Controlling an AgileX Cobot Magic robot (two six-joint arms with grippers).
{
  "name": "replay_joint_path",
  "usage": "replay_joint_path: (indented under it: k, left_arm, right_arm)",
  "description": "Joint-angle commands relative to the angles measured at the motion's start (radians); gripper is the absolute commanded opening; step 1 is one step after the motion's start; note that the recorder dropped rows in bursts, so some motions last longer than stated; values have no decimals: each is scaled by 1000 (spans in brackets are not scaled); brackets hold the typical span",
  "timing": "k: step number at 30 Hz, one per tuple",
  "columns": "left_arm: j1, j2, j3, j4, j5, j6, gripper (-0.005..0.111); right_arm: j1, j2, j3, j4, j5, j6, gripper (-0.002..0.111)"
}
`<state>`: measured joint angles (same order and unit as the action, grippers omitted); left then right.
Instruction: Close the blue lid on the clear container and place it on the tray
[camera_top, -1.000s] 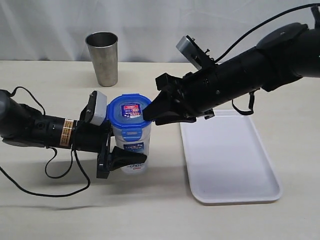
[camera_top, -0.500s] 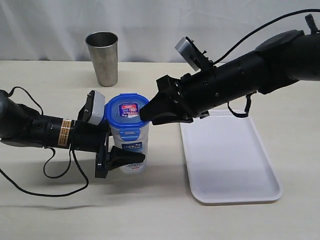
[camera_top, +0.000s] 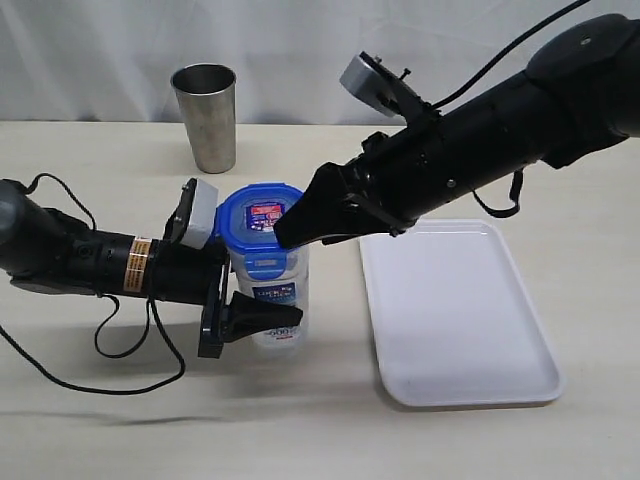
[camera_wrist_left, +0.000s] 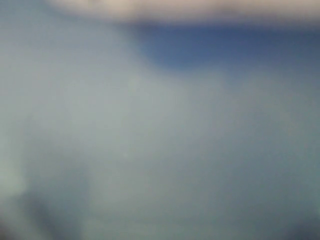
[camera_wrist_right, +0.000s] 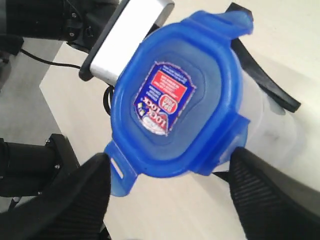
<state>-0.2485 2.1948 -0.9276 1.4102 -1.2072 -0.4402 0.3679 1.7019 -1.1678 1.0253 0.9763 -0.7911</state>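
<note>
The blue lid (camera_wrist_right: 175, 100) sits on the clear container (camera_top: 277, 292), two flaps sticking out, between the partly open right jaws. The left jaws grip the container low down. Closing looks unfinished; next, press those flaps down.

Pale beige tabletop (camera_top: 100, 430), white draped curtain (camera_top: 300, 50) behind, soft even light

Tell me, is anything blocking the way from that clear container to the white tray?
Nothing lies on the table between the clear container and the tray. Higher up, the right end effector sits at the blue lid on the tray's side.
</note>
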Motion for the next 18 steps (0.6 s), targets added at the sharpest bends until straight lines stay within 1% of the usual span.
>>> replay_joint_path:
  k: [1,3,7,10,12,13,14,15,16,17,18]
  left_arm:
    - [-9,-11,-5,-17,-14,-5,0]
    - [-9,-11,-5,-17,-14,-5,0]
    - [-9,-11,-5,-17,-14,-5,0]
    - [-9,-11,-5,-17,-14,-5,0]
    - [-9,-11,-5,-17,-14,-5,0]
    - [-9,-11,-5,-17,-14,-5,0]
    - [-9,-11,-5,-17,-14,-5,0]
    - [-9,-11,-5,-17,-14,-5,0]
    - [-9,-11,-5,-17,-14,-5,0]
    - [-9,-11,-5,-17,-14,-5,0]
    - [-9,-11,-5,-17,-14,-5,0]
  right_arm:
    - [4,-23,-6,-63,15,58,64]
    - [4,-25,-6,-126,15,91,64]
    - [4,-59,-6,-126,-19,23,64]
    - [7,-146,-6,-126,-109,-108,64]
    - [19,-201,-6,-126,-96,-220,60]
    - [52,-225,-4,-130,-71,-303,57]
    - [81,-233,-2,-136,-67,-340,57]
    - [149,-245,-2,-185,-97,-367,57]
    - [192,-248,-2,-236,-135,-363,57]
    - [280,-248,-2,-392,-222,-293,57]
    - [321,-248,-2,-492,-272,-224,57]
